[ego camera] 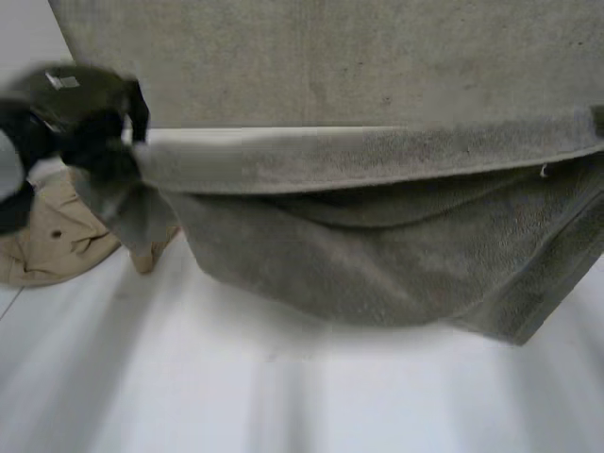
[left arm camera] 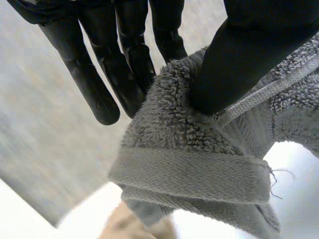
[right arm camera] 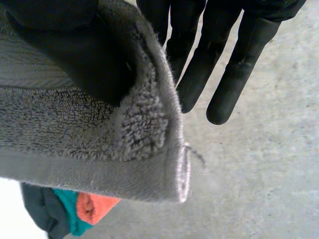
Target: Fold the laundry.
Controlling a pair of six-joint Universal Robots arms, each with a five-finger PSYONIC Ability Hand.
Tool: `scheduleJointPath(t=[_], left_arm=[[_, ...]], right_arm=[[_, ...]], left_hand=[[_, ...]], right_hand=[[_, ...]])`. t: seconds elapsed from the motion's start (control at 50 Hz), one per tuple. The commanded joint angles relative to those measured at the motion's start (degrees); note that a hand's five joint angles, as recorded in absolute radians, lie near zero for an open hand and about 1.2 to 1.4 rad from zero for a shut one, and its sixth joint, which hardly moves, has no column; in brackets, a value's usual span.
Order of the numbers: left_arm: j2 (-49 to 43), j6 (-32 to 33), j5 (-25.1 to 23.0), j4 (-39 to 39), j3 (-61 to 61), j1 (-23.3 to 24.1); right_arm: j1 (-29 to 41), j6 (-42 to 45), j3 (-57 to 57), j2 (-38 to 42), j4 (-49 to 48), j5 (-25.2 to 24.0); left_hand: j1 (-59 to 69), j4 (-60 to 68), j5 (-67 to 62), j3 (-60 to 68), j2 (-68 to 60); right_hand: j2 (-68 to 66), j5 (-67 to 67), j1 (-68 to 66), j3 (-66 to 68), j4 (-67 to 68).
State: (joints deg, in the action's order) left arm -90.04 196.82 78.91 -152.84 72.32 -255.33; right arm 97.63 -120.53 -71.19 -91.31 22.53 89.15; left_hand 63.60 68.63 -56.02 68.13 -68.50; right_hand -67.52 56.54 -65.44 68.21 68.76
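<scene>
A grey terry towel (ego camera: 377,245) hangs stretched wide above the white table (ego camera: 283,396), and its lower part hangs clear of the tabletop. My left hand (ego camera: 94,132) holds the towel's left top corner. In the left wrist view that hand (left arm camera: 124,59) pinches the hemmed corner of the towel (left arm camera: 189,164) between its thumb and fingers. In the right wrist view my right hand (right arm camera: 219,55) pinches the other corner of the towel (right arm camera: 75,134) the same way, thumb pressed on the pile.
A beige garment (ego camera: 47,236) lies on the table under my left hand, partly behind the towel. A heap of teal, orange and dark clothes (right arm camera: 75,209) shows below the right-hand corner. A grey concrete wall stands beyond the table.
</scene>
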Motion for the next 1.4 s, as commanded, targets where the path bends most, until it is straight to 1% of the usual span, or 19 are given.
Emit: scheduleJointPath(t=[0.02, 0.08, 0.12, 0.2, 0.24, 0.26, 0.32, 0.34, 0.4, 0.42, 0.5, 0.56, 0.68, 0.84, 0.92, 1.0, 1.12, 1.32, 1.4], left_arm=[[-16.0, -0.7, -2.8, 1.1, -0.6, -1.0], [-21.6, -1.0, -2.0, -0.5, -4.1, -0.8], [-27.4, -1.0, -1.3, -2.7, -10.1, -0.2], [-34.2, -0.7, 0.1, -8.0, -21.9, 1.9], [-36.0, -0.7, 1.2, -11.5, -27.1, 2.8], [-37.0, -0.6, 2.7, -15.8, -31.9, 3.6], [-37.0, -0.6, 4.4, -22.7, -36.3, 4.4], [-37.0, -0.6, 5.7, -28.5, -37.2, 4.8], [-36.3, -0.6, 7.4, -37.6, -36.0, 5.8], [-35.3, -0.6, 8.4, -42.8, -34.1, 6.6], [-32.0, -0.6, 8.5, -50.4, -25.1, 7.0], [-30.7, -0.6, 7.9, -51.9, -17.2, 6.7], [-32.1, -0.3, 8.0, -52.5, -8.2, 6.6], [-38.1, -0.1, 8.0, -51.9, 2.5, 6.7], [-38.6, 1.1, 8.2, -50.8, 8.7, 6.7], [-38.0, 4.2, 8.1, -48.1, 13.0, 6.8], [-34.4, 6.6, 8.0, -44.5, 15.1, 6.3], [-34.2, 6.6, 7.9, -44.6, 14.3, 6.4], [-36.5, 7.0, 7.9, -45.0, 12.3, 6.7]], right_arm=[[0.3, -0.1, -1.1, 9.7, -1.1, 0.2], [0.5, -0.8, 1.4, 16.3, -3.0, 0.5], [0.5, -1.0, 3.5, 19.5, -4.8, 0.8], [2.2, -2.3, 10.3, 27.3, -12.8, 1.5], [4.2, -3.8, 16.8, 30.9, -20.0, 3.3], [4.8, -4.4, 18.8, 31.7, -22.7, 4.2], [6.2, -6.2, 24.7, 33.0, -34.8, 6.9], [6.3, -6.6, 25.4, 33.0, -38.2, 7.3], [6.5, -7.6, 24.8, 31.9, -50.2, 7.6], [6.6, -7.7, 24.0, 31.6, -52.0, 7.6], [7.7, -7.9, 18.5, 29.8, -52.9, 7.3], [9.0, -8.8, 13.1, 29.6, -51.3, 6.7], [10.0, -10.6, 5.9, 30.3, -47.9, 4.3], [10.0, -12.6, -0.3, 37.8, -41.4, 3.7], [9.7, -12.6, -4.0, 38.5, -38.4, 3.6], [9.7, -12.6, -8.6, 37.7, -37.6, 3.0], [8.6, -12.5, -13.5, 36.5, -37.6, 1.3], [6.9, -12.6, -17.5, 34.7, -37.7, 0.1], [6.9, -12.6, -18.0, 34.6, -37.6, 0.1]], left_hand=[[16.4, 11.4, -14.0, 11.9, -11.5], [16.4, 11.4, -14.0, 11.9, -11.5], [16.4, 11.4, -14.0, 11.9, -11.5], [16.4, 11.4, -14.0, 11.9, -11.5], [16.4, 11.4, -14.0, 11.9, -11.5], [16.4, 11.4, -14.0, 11.9, -11.5], [16.4, 11.4, -14.0, 11.9, -11.5], [16.4, 11.4, -14.0, 11.9, -11.5], [16.4, 11.4, -14.0, 11.9, -11.5], [16.4, 11.4, -14.0, 11.9, -11.5], [16.4, 11.4, -14.0, 11.9, -11.5], [16.4, 11.4, -14.0, 11.9, -11.5], [16.4, 11.4, -14.0, 11.9, -11.5], [14.7, 9.7, -12.3, 10.2, -9.8], [-0.2, -5.2, 2.6, -4.7, 5.1], [-8.4, -13.5, 10.9, -13.0, 13.3], [-17.6, -22.6, 20.0, -22.1, 22.5], [-17.7, -22.8, 20.1, -22.3, 22.6], [-17.7, -22.8, 20.1, -22.3, 22.6]], right_hand=[[-12.5, 13.5, -14.6, 11.8, 11.2], [-12.5, 13.5, -14.6, 11.8, 11.2], [-12.5, 13.5, -14.6, 11.8, 11.2], [-12.5, 13.5, -14.6, 11.8, 11.2], [-12.5, 13.5, -14.6, 11.8, 11.2], [-12.5, 13.5, -14.6, 11.8, 11.2], [-12.5, 13.5, -14.6, 11.8, 11.2], [-12.5, 13.5, -14.6, 11.8, 11.2], [-12.5, 13.5, -14.6, 11.8, 11.2], [-12.5, 13.5, -14.6, 11.8, 11.2], [-12.5, 13.5, -14.6, 11.8, 11.2], [-12.5, 13.5, -14.6, 11.8, 11.2], [-12.5, 13.5, -14.6, 11.8, 11.2], [-12.5, 13.5, -14.6, 11.8, 11.2], [-12.5, 13.5, -14.6, 11.8, 11.2], [-12.5, 13.5, -14.6, 11.8, 11.2], [-12.5, 13.5, -14.6, 11.8, 11.2], [-12.5, 13.5, -14.6, 11.8, 11.2], [-12.5, 13.5, -14.6, 11.8, 11.2]])
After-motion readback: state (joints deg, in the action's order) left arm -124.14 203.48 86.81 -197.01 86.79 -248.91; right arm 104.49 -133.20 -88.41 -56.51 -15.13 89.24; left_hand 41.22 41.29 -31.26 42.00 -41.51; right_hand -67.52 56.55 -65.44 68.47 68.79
